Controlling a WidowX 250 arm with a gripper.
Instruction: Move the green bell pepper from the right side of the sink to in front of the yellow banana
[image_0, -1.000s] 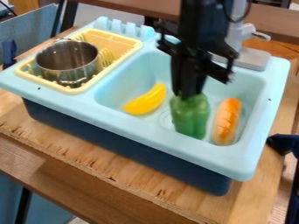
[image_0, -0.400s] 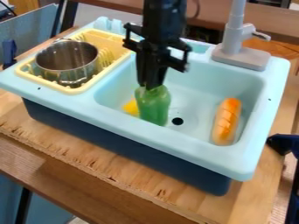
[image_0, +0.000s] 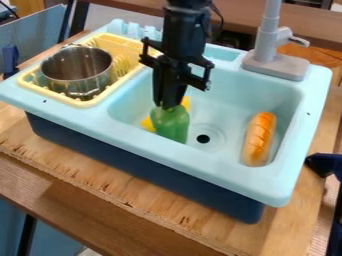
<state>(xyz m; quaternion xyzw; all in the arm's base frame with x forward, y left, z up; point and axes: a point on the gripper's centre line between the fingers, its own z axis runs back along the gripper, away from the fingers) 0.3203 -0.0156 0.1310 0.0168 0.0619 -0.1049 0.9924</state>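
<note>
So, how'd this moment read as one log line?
gripper: holding green toy | place: sink | yellow toy: partly hidden | bread roll: apart | pot: in rack

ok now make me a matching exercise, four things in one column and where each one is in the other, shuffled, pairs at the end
1. metal pot
2. toy bread
3. green toy
4. faucet

A. held by the tool
B. on the sink's far rim
C. in the yellow rack
D. lying loose in the basin

Pairs: 1-C, 2-D, 3-A, 4-B
</note>
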